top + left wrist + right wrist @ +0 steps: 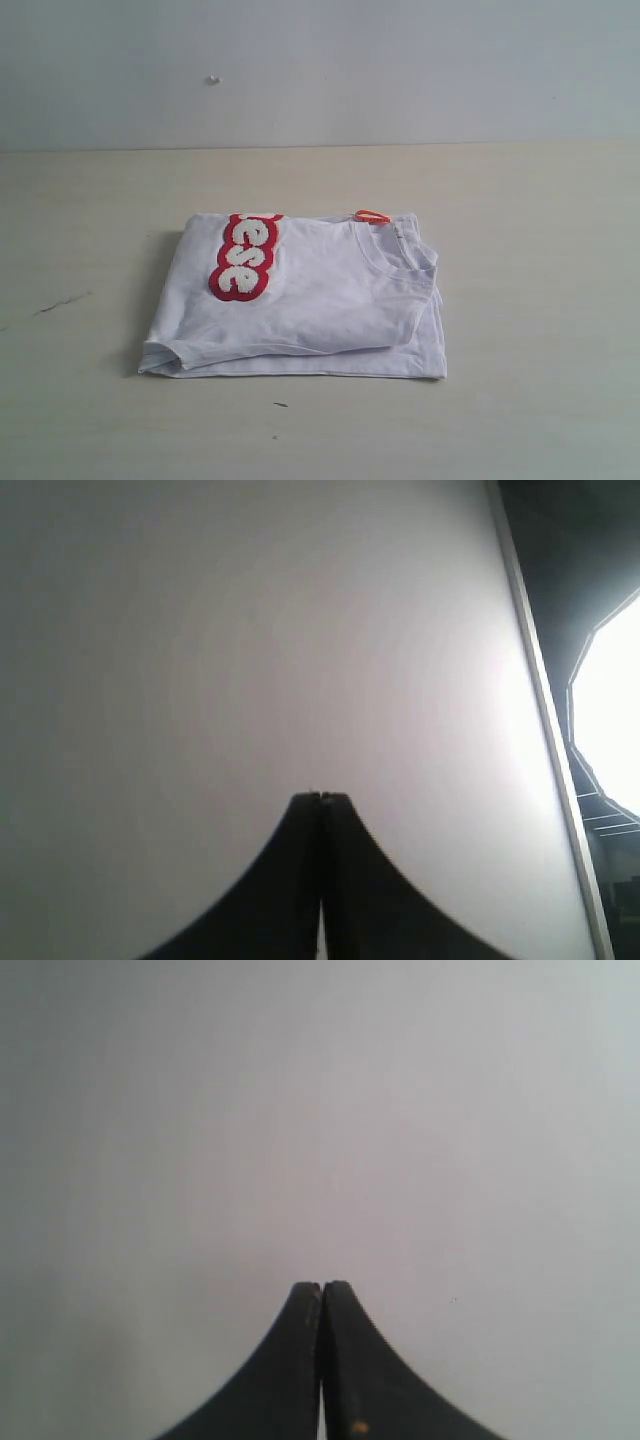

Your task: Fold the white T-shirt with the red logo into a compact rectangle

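We see the white T-shirt (320, 300) lying folded into a rough rectangle near the middle of the pale surface (540, 300).

Its red logo (245, 258) faces up on the top layer, toward the left in the exterior view. The logo's fuzzy white letters have a thick red outline, and the strip runs up to the far fold. The ribbed collar (395, 255) sits toward the far right corner, and the orange neck tag (372, 215) pokes out just beyond it. The layers do not quite line up, so a lower layer shows along the near and right edges. In the wrist views we find the left hand (320, 796) and the right hand (322, 1285) each with fingers pressed together, gripping nothing.
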Action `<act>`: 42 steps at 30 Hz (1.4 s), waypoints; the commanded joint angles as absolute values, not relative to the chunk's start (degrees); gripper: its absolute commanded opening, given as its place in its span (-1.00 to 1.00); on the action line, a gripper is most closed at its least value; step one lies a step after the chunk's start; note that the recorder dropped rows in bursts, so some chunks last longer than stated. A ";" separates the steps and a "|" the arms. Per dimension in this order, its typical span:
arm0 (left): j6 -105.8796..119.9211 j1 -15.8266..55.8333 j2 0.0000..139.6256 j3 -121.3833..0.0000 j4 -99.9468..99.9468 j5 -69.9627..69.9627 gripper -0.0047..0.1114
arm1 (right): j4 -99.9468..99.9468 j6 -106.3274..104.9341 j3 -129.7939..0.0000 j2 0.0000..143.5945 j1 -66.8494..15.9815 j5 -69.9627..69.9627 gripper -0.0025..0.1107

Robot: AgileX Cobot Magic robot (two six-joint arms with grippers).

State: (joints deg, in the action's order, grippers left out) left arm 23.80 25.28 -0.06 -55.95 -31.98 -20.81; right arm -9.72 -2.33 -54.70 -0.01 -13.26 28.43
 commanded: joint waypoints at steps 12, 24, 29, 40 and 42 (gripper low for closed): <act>23.46 25.12 0.00 -56.16 -31.94 -21.21 -0.92 | -9.86 -2.30 -54.88 0.00 -13.28 29.10 -0.96; 23.46 3.26 0.00 -56.16 -31.78 -21.20 -0.92 | -9.86 -2.30 -54.88 0.00 -13.28 29.10 -0.96; 23.46 2.44 0.00 -56.16 -31.78 -21.20 -0.92 | -9.86 -2.30 -54.88 0.00 -13.28 29.10 -0.96; 23.46 2.44 0.00 -56.16 -31.78 -21.20 -0.92 | -9.86 -2.30 -54.88 0.00 -13.28 29.10 -0.96; 23.46 2.44 0.00 -56.16 -31.78 -21.20 -0.92 | -9.86 -2.30 -54.88 0.00 -13.28 29.10 -0.96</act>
